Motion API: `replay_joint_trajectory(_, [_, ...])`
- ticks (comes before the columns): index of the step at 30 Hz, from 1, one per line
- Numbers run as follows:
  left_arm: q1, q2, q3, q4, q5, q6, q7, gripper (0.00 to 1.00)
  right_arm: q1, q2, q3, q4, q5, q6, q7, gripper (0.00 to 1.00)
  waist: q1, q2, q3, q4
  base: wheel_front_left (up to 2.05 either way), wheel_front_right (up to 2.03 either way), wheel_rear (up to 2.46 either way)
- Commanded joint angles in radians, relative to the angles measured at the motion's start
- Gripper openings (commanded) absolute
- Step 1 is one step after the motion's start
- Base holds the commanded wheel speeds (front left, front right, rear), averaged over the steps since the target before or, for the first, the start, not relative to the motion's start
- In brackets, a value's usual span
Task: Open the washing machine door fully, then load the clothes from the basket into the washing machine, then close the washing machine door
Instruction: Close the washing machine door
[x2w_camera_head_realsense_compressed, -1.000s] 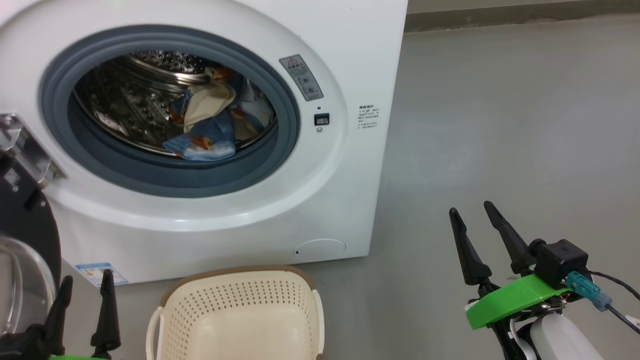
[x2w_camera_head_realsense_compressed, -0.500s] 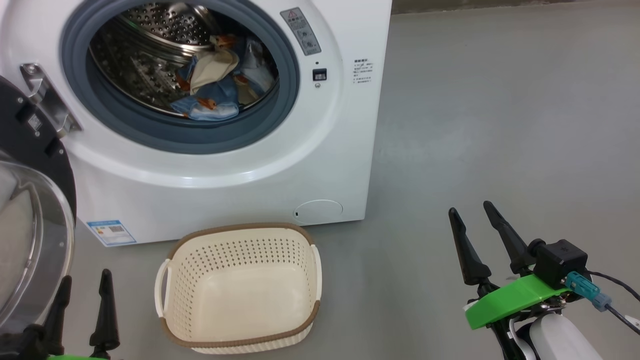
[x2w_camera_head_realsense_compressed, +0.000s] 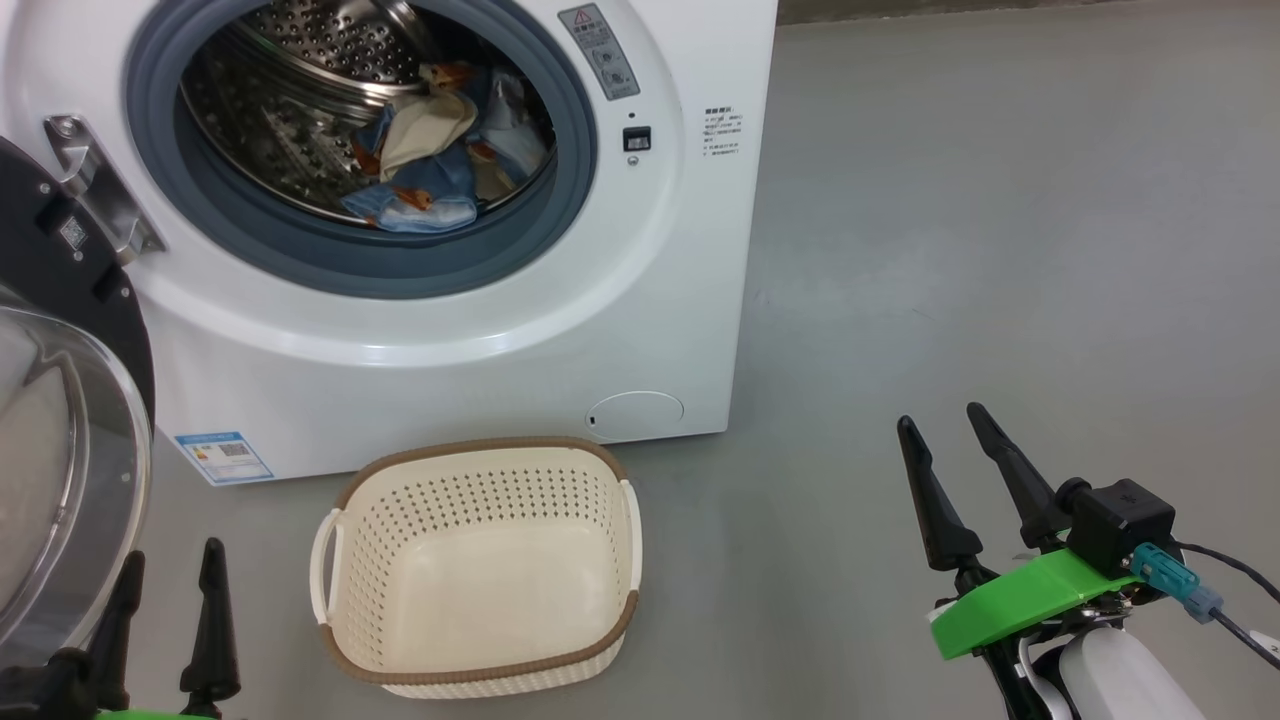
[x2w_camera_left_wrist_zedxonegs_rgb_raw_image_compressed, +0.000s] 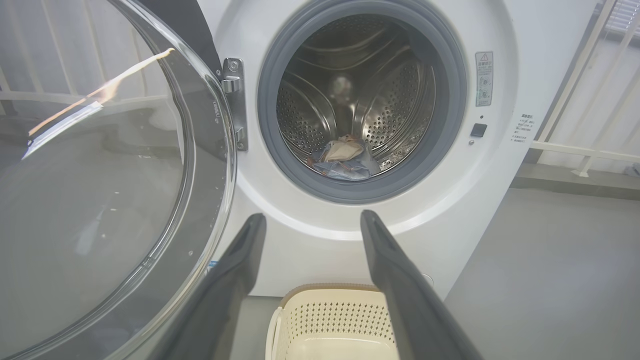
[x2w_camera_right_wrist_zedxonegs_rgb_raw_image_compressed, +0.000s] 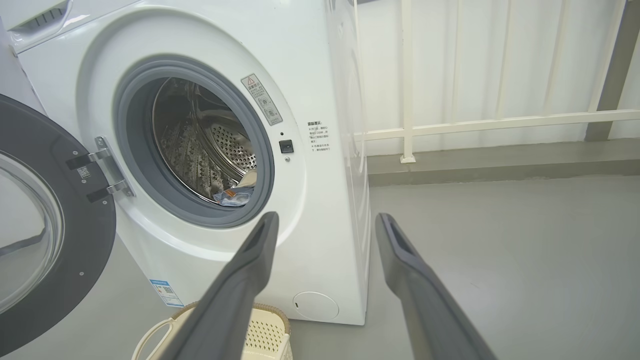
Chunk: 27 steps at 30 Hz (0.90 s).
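Note:
The white washing machine (x2w_camera_head_realsense_compressed: 660, 300) stands at the upper left with its door (x2w_camera_head_realsense_compressed: 60, 470) swung wide open to the left, glass bowl facing out. Light blue and cream clothes (x2w_camera_head_realsense_compressed: 430, 150) lie inside the steel drum; the same clothes (x2w_camera_left_wrist_zedxonegs_rgb_raw_image_compressed: 345, 160) show in the left wrist view and the clothes (x2w_camera_right_wrist_zedxonegs_rgb_raw_image_compressed: 235, 192) in the right wrist view. The cream basket (x2w_camera_head_realsense_compressed: 480, 565) sits on the floor before the machine with nothing in it. My left gripper (x2w_camera_head_realsense_compressed: 172, 565) is open at the lower left, beside the door. Over bare floor at the lower right, my right gripper (x2w_camera_head_realsense_compressed: 945, 420) is open too.
Grey floor (x2w_camera_head_realsense_compressed: 1000, 250) spreads wide to the right of the machine. A white railing (x2w_camera_right_wrist_zedxonegs_rgb_raw_image_compressed: 500, 122) and a low kerb run behind it. The open door (x2w_camera_left_wrist_zedxonegs_rgb_raw_image_compressed: 100, 175) takes up the space left of the drum opening.
The head view has dropped and pulled back, so the machine sits higher in it and the whole basket shows. Both grippers keep their places and stay open.

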Motion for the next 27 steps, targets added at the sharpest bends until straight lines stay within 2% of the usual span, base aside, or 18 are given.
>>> replay_joint_trajectory(1, [-0.028,0.029,0.031,-0.024,-0.002,0.001,-0.006,1.00,-0.005,-0.007,0.019,-0.021,-0.005,0.005,-0.008,1.00,0.0000,0.0000,-0.001,0.001,0.00,0.00,0.00])
replay_joint_trajectory(13, [-0.029,0.020,0.025,-0.018,0.003,0.001,-0.006,1.00,0.002,-0.011,0.017,-0.018,-0.002,0.005,-0.008,1.00,0.0000,0.0000,-0.011,0.023,0.00,0.00,0.00])
replay_joint_trajectory(27, [-0.039,0.014,0.059,0.009,0.039,0.002,-0.006,1.00,-0.004,0.000,0.024,-0.004,0.005,0.005,-0.008,1.00,0.0000,0.0000,-0.014,0.180,0.00,0.00,0.00])
